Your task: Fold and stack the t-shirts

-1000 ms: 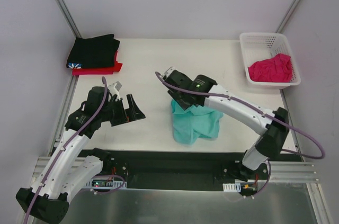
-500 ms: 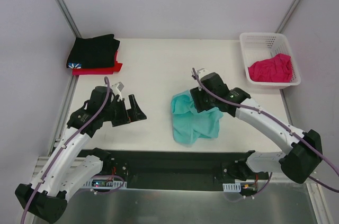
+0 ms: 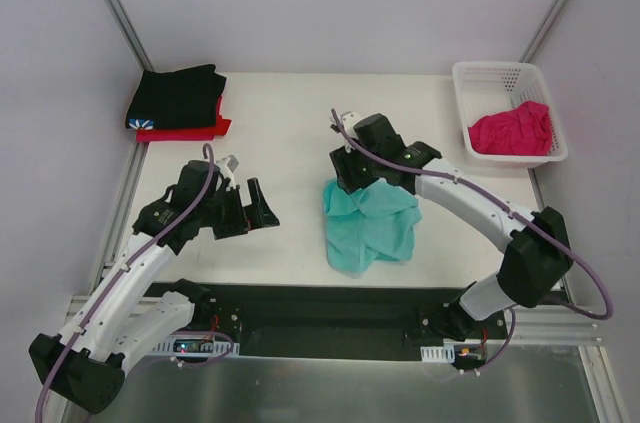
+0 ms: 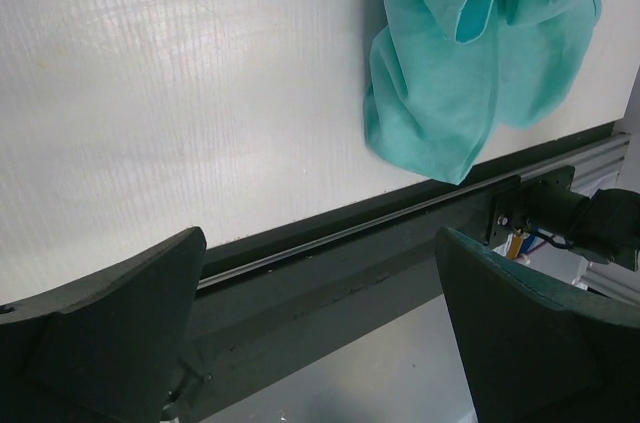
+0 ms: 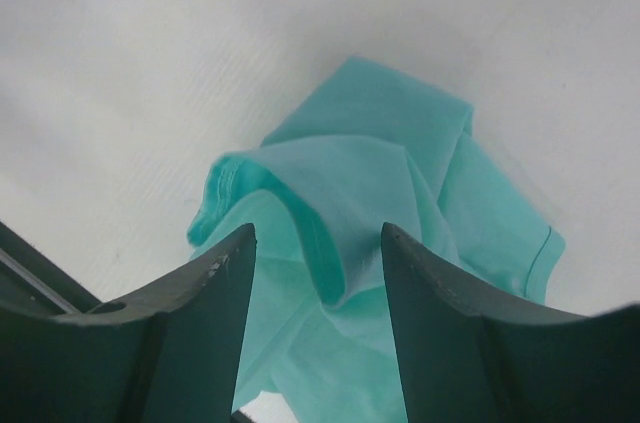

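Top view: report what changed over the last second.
The right gripper swung right along the teal shirt, then back to its far edge, jaws apart. The open left gripper barely shifted; the black-and-red stack and pink shirt stayed put.

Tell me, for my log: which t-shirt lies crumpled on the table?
The teal-green t-shirt, mid-table. The magenta shirt is in the basket; the black shirt and red shirt lie folded, stacked.

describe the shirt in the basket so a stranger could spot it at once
Go to the far right corner of the table, where a white lattice basket sits. Crumpled inside lies the magenta-pink t-shirt. It is the only shirt in a container: the teal t-shirt lies loose mid-table and the black t-shirt is folded at far left.
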{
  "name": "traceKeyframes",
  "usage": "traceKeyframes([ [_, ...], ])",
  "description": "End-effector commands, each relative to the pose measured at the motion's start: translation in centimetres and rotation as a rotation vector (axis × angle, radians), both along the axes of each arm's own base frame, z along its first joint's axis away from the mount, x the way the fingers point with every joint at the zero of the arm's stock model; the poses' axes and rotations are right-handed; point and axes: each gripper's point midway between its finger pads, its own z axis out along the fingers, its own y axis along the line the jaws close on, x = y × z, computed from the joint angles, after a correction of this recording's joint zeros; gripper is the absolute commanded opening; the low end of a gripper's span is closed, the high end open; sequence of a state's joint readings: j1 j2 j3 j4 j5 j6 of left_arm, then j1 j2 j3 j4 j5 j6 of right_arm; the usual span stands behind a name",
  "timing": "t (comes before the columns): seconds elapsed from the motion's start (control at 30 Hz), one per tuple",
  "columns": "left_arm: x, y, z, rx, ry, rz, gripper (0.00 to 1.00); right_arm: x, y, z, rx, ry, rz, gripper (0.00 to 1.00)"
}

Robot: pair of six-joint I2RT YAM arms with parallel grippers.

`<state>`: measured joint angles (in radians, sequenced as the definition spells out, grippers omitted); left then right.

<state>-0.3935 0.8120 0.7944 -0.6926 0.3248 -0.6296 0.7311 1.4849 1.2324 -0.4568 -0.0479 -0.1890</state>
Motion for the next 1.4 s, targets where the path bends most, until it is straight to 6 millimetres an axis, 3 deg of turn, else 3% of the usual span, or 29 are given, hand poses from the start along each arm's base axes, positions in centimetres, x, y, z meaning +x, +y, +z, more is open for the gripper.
traceKeyframes([
  [0.0, 0.8, -0.2, 1.5, -0.004, -0.044, 0.009, 0.99, 2.6, 2.3, 0.9, 0.0, -0.039, 0.057, 0.56],
  [0.13, 0.6, -0.1, 1.7, 0.001, -0.051, 0.004, 0.99, 3.7, 2.3, -0.3, -0.056, -0.029, 0.051, 0.54],
  [0.27, 0.5, 0.0, 1.6, 0.008, -0.047, 0.005, 0.99, 3.4, 1.3, -0.5, -0.097, -0.022, 0.043, 0.54],
  [0.43, 0.6, 0.0, 1.1, 0.015, -0.024, 0.006, 0.99, 2.2, 0.0, 1.7, -0.086, -0.058, 0.044, 0.55],
  [0.53, 0.6, -0.1, 1.2, 0.014, -0.027, 0.002, 0.99, 2.2, -1.0, 4.1, -0.087, -0.121, 0.034, 0.56],
  [0.63, 0.7, -0.1, 1.5, 0.011, -0.034, 0.003, 0.99, 2.4, -2.2, 5.1, -0.126, -0.176, 0.041, 0.59],
  [0.87, 0.6, -0.3, 1.9, 0.002, -0.041, -0.002, 0.99, 3.2, -4.2, 3.4, -0.161, -0.124, 0.034, 0.64],
  [1.17, 0.8, -0.2, 2.5, 0.012, -0.049, -0.002, 0.99, 3.5, -3.0, 1.0, -0.03, 0.007, 0.045, 0.63],
  [1.37, 0.9, -0.3, 2.4, 0.016, -0.041, -0.005, 0.99, 2.7, -1.9, -0.3, 0.015, 0.078, 0.067, 0.61],
])
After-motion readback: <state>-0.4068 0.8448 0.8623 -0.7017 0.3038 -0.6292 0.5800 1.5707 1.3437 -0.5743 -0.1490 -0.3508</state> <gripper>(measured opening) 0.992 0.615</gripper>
